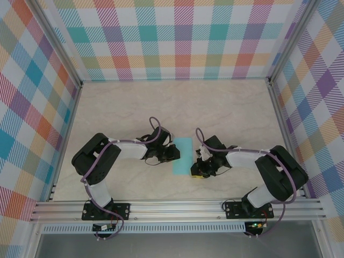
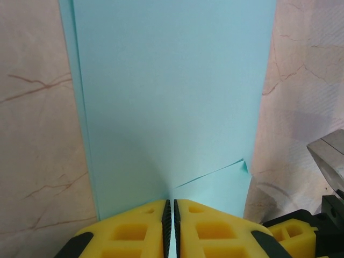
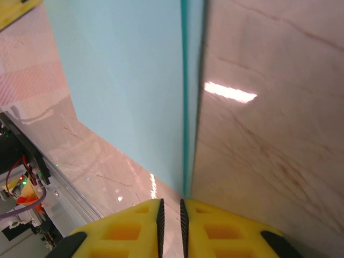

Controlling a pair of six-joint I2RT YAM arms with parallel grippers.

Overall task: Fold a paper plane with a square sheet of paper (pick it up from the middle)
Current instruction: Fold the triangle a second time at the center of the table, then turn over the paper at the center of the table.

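Light cyan paper lies as a narrow upright strip near the middle of the marble worktop, between my two arms. The left tool sits at the strip's left edge and the right tool at its lower right corner.

From the left wrist, the left tool has its yellow jaws pressed almost together. The paper runs into the seam between them, with a slanted crease fanning out from that spot, so I read it as pinched.

From the right wrist, the right tool shows only a thin slit between its jaws. The paper has a darker doubled edge that ends right at the jaws. I cannot tell whether they grip it.
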